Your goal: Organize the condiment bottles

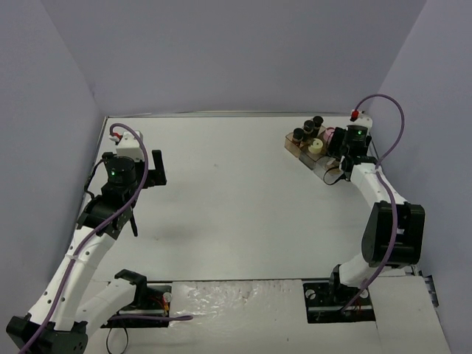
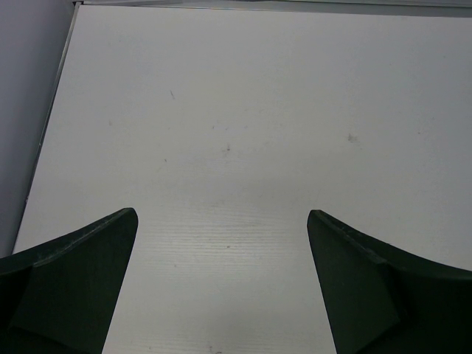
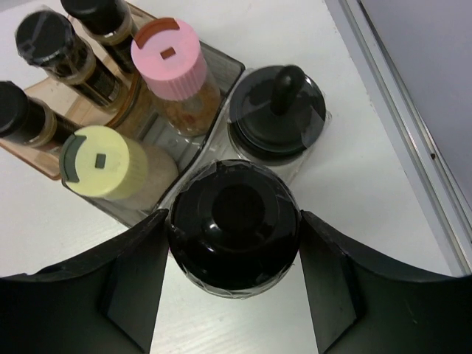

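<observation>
My right gripper (image 3: 234, 228) is shut on a clear jar with a round black cap (image 3: 234, 221), held in the air above the front of the stepped clear-and-brown rack (image 3: 37, 147). Both fingers touch the jar's sides. Behind it stand a knobbed black-capped jar (image 3: 276, 110), a pink-capped jar (image 3: 168, 55) and a pale-yellow-capped jar (image 3: 99, 161). Three black-capped jars (image 3: 46, 37) stand on the rack's back steps. In the top view the rack (image 1: 306, 151) is at the far right under my right gripper (image 1: 341, 156). My left gripper (image 2: 221, 221) is open and empty over bare table.
The table's right edge and the grey wall (image 3: 413, 88) run close beside the jars. The left arm (image 1: 118, 177) hovers at the far left of the table, near the left wall. The arm bases sit at the near edge.
</observation>
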